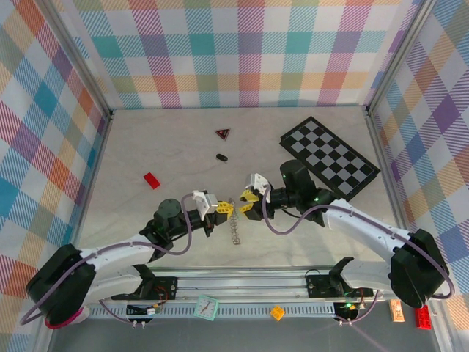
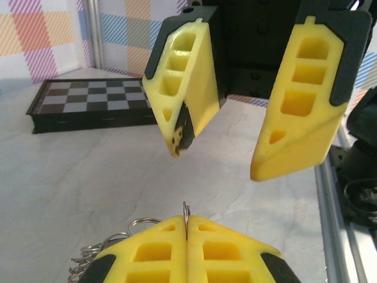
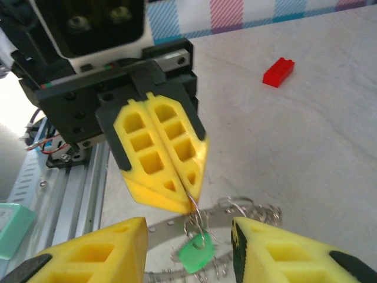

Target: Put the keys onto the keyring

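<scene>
Left pincer [image 2: 187, 227]: clamped together on the keyring [image 2: 186, 211].
Right pincer [image 2: 218, 162]: jaws apart, facing the left pincer, holding nothing.
Keys [image 3: 256, 211]: hanging beneath the left pincer.
Progress: several keys seem threaded; I cannot tell whether any remain.

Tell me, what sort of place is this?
Likely a robot test cell: plaid walls box in a table, a left arm and right arm sit bolted at its near rail, and props like a red brick lie around.

Keyring [image 1: 234, 230] beneath left claw [image 1: 226, 209]
</scene>
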Controlling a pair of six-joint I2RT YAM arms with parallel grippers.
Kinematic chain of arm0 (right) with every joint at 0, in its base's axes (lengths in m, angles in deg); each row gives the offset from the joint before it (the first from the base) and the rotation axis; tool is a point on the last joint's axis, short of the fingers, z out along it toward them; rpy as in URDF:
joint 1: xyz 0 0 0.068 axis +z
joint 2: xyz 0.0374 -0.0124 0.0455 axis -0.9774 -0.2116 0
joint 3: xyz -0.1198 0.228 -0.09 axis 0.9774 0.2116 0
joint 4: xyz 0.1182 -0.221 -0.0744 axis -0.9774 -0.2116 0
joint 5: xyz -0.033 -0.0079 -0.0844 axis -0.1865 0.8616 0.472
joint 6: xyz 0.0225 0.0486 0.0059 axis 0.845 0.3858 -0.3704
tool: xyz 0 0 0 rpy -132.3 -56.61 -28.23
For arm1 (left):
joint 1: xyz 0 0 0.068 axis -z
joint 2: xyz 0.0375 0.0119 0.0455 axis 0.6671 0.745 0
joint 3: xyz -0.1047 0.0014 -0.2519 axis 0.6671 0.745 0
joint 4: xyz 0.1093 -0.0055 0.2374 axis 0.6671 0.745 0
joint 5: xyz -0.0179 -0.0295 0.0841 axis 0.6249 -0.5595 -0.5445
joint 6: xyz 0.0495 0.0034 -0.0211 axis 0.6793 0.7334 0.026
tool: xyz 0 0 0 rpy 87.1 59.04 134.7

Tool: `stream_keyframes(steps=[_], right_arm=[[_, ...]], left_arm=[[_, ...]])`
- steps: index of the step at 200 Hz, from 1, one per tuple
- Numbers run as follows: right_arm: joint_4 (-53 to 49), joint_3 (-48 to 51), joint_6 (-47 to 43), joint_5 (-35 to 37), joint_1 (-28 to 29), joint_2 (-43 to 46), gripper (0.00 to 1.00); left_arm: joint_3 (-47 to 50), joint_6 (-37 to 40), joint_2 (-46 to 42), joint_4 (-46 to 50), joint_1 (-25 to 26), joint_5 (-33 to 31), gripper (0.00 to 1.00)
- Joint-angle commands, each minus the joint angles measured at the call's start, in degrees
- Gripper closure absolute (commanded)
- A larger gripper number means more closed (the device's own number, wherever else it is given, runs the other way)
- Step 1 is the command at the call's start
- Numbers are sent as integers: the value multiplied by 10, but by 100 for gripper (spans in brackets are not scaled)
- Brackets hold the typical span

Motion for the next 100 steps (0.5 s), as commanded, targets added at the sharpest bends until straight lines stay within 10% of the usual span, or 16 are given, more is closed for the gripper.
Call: stream_keyframes(steps=[1,100], right_arm=[[35,16,-18,-30,-1,-2,60],[89,57,41,-46,0,9,68]], left_arm=[[3,-27,22,-128,-9,54,100],[-11,-31,24,-117,-10,100,100]])
